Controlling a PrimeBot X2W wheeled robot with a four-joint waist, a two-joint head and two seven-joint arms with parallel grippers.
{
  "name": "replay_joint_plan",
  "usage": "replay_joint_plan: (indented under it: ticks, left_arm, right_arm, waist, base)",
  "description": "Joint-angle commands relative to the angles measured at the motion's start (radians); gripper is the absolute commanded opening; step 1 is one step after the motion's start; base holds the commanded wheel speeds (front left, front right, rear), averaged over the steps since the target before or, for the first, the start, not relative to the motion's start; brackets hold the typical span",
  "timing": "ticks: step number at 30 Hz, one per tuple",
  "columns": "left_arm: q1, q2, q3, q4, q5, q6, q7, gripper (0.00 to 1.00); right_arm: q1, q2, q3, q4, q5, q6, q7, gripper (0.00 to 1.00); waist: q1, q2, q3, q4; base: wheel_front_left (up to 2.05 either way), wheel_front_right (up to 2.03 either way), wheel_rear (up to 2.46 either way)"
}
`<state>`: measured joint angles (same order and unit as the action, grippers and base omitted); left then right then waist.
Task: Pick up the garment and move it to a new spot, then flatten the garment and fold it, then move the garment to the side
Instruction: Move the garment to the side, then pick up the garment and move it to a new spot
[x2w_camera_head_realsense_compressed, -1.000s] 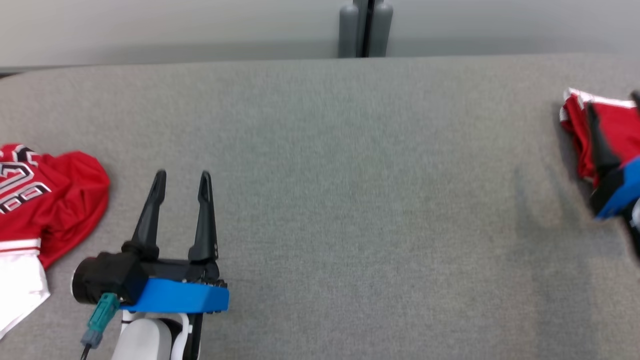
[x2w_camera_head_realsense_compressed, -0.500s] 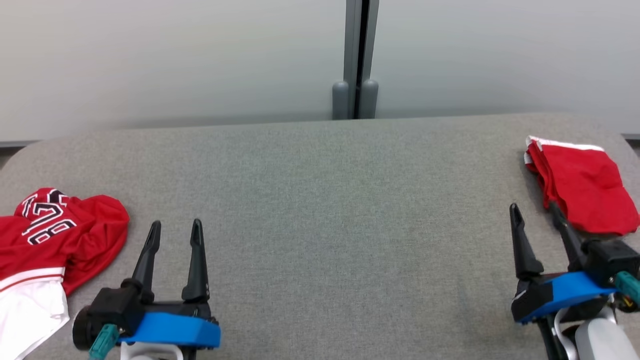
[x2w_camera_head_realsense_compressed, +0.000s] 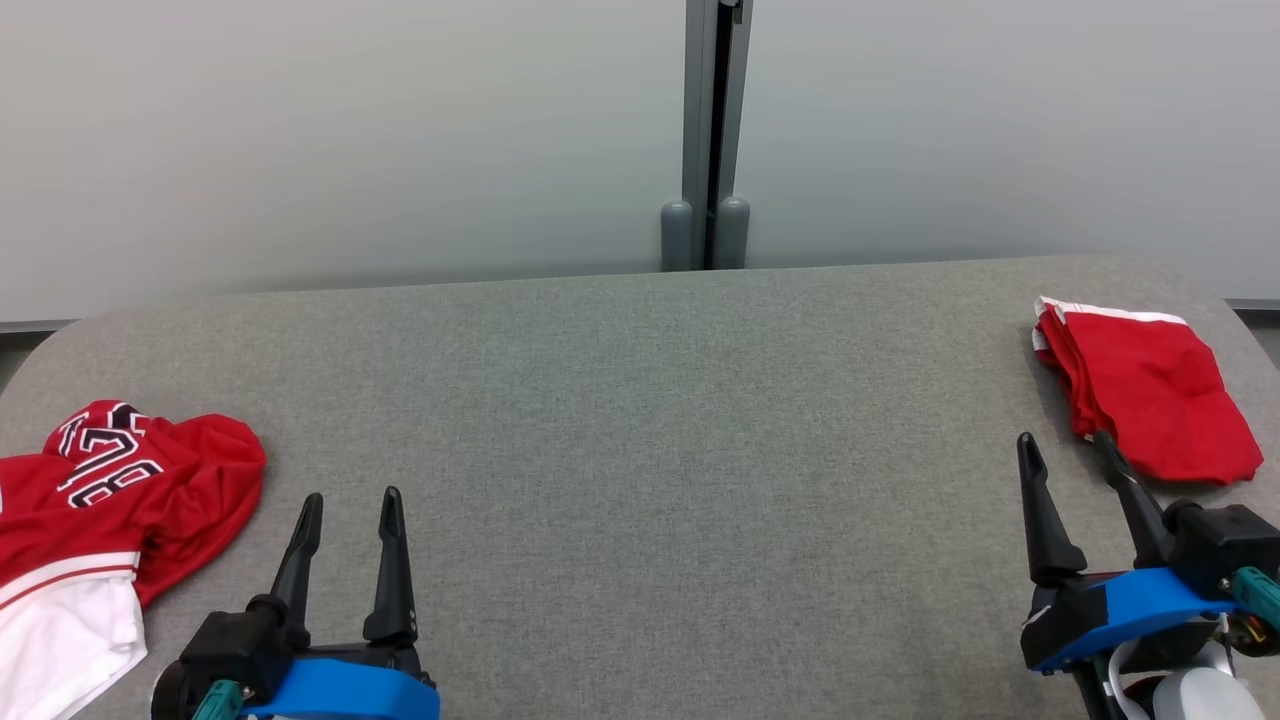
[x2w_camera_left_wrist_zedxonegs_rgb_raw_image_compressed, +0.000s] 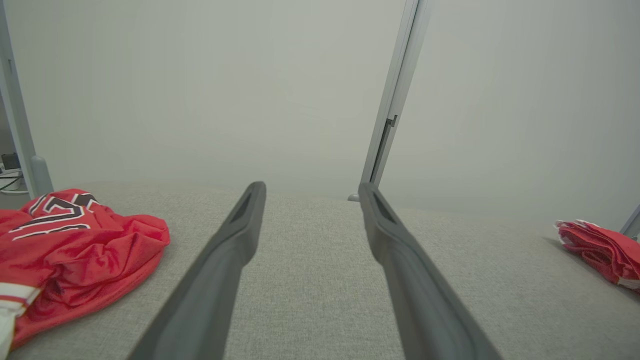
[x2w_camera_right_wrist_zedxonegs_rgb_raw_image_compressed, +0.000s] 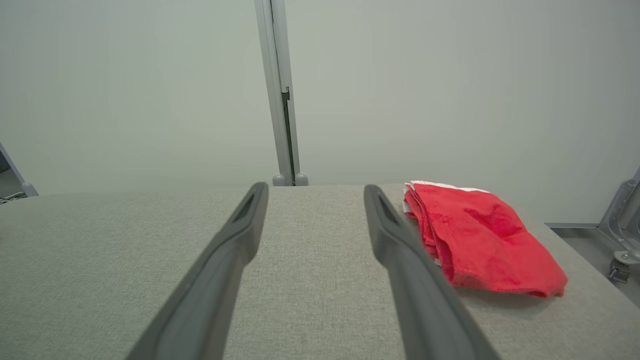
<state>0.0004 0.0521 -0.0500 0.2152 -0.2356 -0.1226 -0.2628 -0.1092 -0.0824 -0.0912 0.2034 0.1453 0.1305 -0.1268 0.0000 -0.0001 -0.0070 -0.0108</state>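
Note:
A folded red garment (x2w_camera_head_realsense_compressed: 1150, 400) with a white edge lies flat at the far right of the grey table (x2w_camera_head_realsense_compressed: 640, 420). My right gripper (x2w_camera_head_realsense_compressed: 1062, 437) stands open just in front of it and to its left, not touching it. In the right wrist view the folded garment (x2w_camera_right_wrist_zedxonegs_rgb_raw_image_compressed: 480, 235) sits right of my open right gripper (x2w_camera_right_wrist_zedxonegs_rgb_raw_image_compressed: 316, 186). A crumpled red jersey (x2w_camera_head_realsense_compressed: 130, 490) with black-and-white numbers and a white part lies at the near left. My left gripper (x2w_camera_head_realsense_compressed: 351, 495) is open and empty to the right of it. The left wrist view has the jersey (x2w_camera_left_wrist_zedxonegs_rgb_raw_image_compressed: 75, 250) left of the gripper (x2w_camera_left_wrist_zedxonegs_rgb_raw_image_compressed: 311, 187).
A pale wall with a grey vertical post (x2w_camera_head_realsense_compressed: 705, 130) runs behind the table's far edge. The table's corners are rounded, and the folded garment lies near the right edge. A wide stretch of bare grey cloth surface separates the two grippers.
The head camera has tilted up, so the whole picture shifted down. My right gripper has drawn back off the folded garment, which now lies free. Both grippers stay open.

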Motion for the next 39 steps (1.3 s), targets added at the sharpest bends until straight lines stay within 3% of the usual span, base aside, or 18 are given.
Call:
replay_joint_plan:
  ticks: [1, 16, 39]
  left_arm:
    - [0.011, -0.002, -0.007, -0.001, -0.004, 0.009, -0.003, 1.0]
    - [-0.011, -0.002, -0.022, 0.0, -0.004, 0.02, -0.003, 1.0]
    - [0.01, -0.002, 0.009, -0.013, 0.014, 0.011, -0.003, 1.0]
  right_arm:
    - [0.019, 0.003, -0.005, -0.01, -0.009, 0.0, 0.005, 1.0]
    - [0.036, 0.02, 0.001, -0.015, -0.008, 0.0, 0.021, 1.0]
    - [0.037, 0.029, 0.049, -0.008, -0.01, 0.0, 0.004, 1.0]
  waist:
    - [0.0, 0.0001, -0.001, 0.003]
    - [0.0, 0.0001, 0.004, 0.046]
    - [0.0, 0.0001, 0.015, 0.405]
  base:
    - [0.0, 0.0, 0.0]
    - [0.0, 0.0, 0.0]
    - [0.0, 0.0, 0.0]
